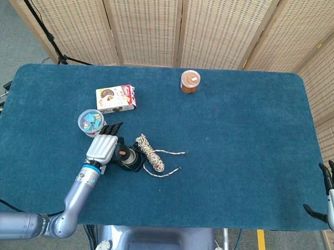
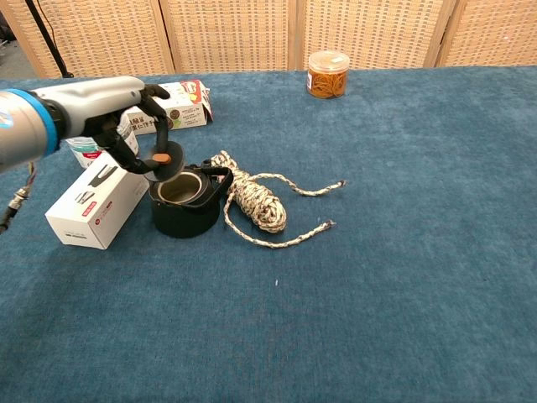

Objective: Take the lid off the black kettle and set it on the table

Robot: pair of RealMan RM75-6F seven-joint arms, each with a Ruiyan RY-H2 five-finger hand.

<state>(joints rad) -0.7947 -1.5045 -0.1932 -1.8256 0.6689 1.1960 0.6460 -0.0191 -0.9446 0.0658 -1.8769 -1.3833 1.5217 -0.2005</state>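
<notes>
The black kettle (image 2: 186,211) stands on the blue table (image 2: 403,252) with its mouth uncovered and a pale inside showing. Its black lid (image 2: 163,166), with an orange knob, hangs tilted just above the kettle's left rim, pinched in my left hand (image 2: 113,113). From the head view the left hand (image 1: 102,147) is left of the kettle, and the lid (image 1: 121,153) peeks out at the fingertips. My right hand (image 1: 330,192) sits at the table's far right edge, fingers apart, holding nothing.
A white box (image 2: 95,204) lies against the kettle's left side. A coiled rope (image 2: 256,201) lies right of the kettle. Behind are a clear tub of clips (image 1: 91,122), a snack box (image 2: 172,96) and a jar (image 2: 327,74).
</notes>
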